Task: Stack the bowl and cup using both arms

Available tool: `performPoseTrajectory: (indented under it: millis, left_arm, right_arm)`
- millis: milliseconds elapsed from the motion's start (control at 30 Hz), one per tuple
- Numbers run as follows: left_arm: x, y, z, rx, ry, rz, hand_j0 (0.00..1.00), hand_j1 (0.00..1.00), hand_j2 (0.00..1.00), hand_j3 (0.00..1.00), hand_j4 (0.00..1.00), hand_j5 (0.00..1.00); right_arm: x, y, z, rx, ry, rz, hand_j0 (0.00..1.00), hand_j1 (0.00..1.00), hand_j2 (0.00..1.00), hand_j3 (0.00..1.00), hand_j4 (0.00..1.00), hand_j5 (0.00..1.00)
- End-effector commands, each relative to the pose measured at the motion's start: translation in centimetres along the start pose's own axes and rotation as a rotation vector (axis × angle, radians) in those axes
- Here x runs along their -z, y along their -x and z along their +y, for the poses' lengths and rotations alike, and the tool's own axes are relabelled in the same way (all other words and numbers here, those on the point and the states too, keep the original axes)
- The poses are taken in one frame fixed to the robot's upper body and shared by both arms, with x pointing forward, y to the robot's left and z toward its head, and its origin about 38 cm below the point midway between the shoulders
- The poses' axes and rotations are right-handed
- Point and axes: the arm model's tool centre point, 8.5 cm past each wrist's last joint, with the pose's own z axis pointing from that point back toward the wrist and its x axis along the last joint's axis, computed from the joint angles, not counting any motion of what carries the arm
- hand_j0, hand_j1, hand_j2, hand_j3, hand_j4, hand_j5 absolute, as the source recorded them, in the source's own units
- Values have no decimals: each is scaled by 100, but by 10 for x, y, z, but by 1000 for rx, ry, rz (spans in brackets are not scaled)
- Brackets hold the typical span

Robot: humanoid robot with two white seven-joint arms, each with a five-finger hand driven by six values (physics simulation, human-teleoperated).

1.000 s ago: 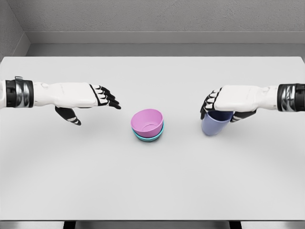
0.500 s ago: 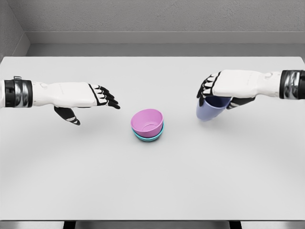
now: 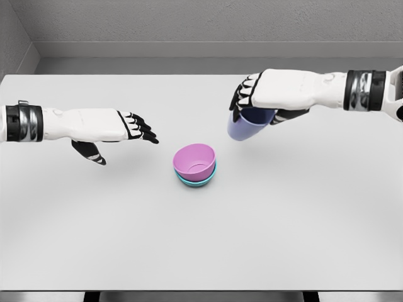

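Head view: white worktop fills most of the frame, grey wall along the top.

Right hand comes in from the upper right, palm down, right of centre in the upper half. Its fingers are wrapped over the rim of a periwinkle cup, thumb on the far side. The cup hangs below the palm, tilted, held clear of the worktop. It sits up and to the right of the bowls, near them but not over them and not touching.

Pink bowl is at frame centre, nested in a teal bowl of which only the lower rim shows. The pink one sits slightly tilted, opening facing up and toward the camera. Both rest on the worktop.

Left hand comes in from the left edge at mid-height, palm down, fingers spread and extended toward the bowls, thumb hanging below. It holds nothing. Well apart from the bowls, to their left and slightly higher in the frame.
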Motion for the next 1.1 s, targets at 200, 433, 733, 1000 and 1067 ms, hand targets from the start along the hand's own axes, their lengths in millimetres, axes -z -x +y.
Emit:
performPoseTrajectory:
  millis: [200, 433, 733, 1000, 1067]
  left_arm:
    - [-1, 0, 0, -5, -4, 1, 100, 100, 100, 100, 100, 100]
    - [-1, 0, 1, -5, -5, 2, 100, 100, 100, 100, 100, 100]
    - [-1, 1, 1, -6, -5, 3, 100, 100, 100, 100, 100, 100]
    - [0, 0, 0, -7, -4, -1, 100, 100, 100, 100, 100, 100]
    - [0, 0, -1, -8, -4, 1, 100, 100, 100, 100, 100, 100]
  right_arm:
    - [22, -11, -15, -17, 38, -57, 61, 61, 61, 61, 61, 61]
    - [47, -29, -23, -48, 36, -131, 61, 61, 61, 61, 61, 61]
    - [62, -56, -29, -95, 34, -214, 61, 61, 61, 61, 61, 61]
    - [68, -63, -19, -78, 17, -240, 61, 61, 61, 61, 61, 61]
    - [69, -61, -15, -67, 14, -235, 61, 61, 61, 61, 61, 61]
